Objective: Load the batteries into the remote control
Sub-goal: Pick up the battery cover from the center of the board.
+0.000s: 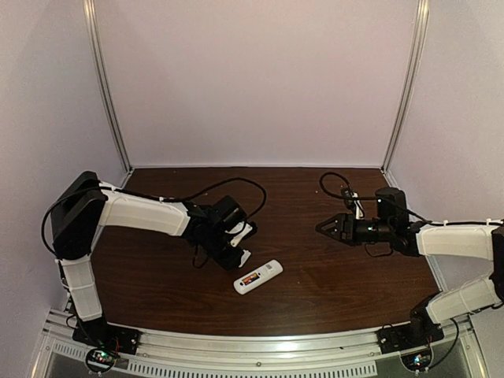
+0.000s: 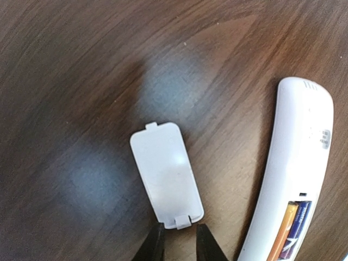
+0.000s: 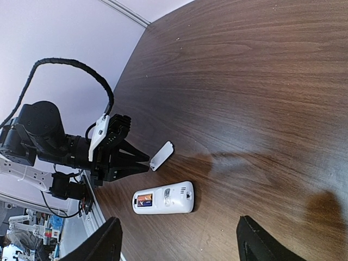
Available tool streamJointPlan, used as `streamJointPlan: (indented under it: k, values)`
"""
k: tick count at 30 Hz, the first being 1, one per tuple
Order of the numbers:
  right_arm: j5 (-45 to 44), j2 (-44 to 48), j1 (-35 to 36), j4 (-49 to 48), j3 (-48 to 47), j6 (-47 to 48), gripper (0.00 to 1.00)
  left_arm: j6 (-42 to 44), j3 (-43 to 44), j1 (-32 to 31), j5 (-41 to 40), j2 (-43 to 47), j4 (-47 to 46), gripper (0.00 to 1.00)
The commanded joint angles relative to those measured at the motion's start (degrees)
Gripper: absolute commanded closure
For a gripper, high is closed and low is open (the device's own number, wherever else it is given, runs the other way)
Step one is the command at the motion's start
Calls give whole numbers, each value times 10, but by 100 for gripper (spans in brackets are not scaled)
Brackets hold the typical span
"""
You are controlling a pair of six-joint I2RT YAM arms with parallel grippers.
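The white remote control (image 1: 258, 277) lies back-up on the dark wooden table, also in the left wrist view (image 2: 296, 174) and the right wrist view (image 3: 166, 198). The orange and purple-blue batteries (image 2: 291, 236) sit side by side in its open recess (image 3: 144, 199). A loose white battery cover (image 2: 166, 174) lies flat beside the remote (image 3: 162, 155). My left gripper (image 2: 176, 242) is low at the cover's tabbed end, its fingers a narrow gap apart and holding nothing. My right gripper (image 3: 179, 220) is wide open and empty, off to the right of the remote (image 1: 324, 227).
Pale walls with metal corner posts (image 1: 106, 87) close the table's back and sides. A metal rail (image 1: 252, 346) runs along the near edge. Black cables (image 1: 228, 183) loop above both arms.
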State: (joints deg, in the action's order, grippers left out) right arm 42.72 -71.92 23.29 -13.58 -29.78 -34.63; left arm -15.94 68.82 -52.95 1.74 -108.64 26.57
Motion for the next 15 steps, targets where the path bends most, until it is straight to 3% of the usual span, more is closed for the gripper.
streamJointPlan:
  k: [1,9,15]
  values:
    - [8,-7,3,-14,-11,4,27,11,15,-2,-1,-17,-16,78]
    - [8,-7,4,-14,-8,4,27,18,17,-3,-4,-30,-19,84]
    - [8,-10,3,-16,-8,3,27,23,18,-2,-8,-27,-16,97]
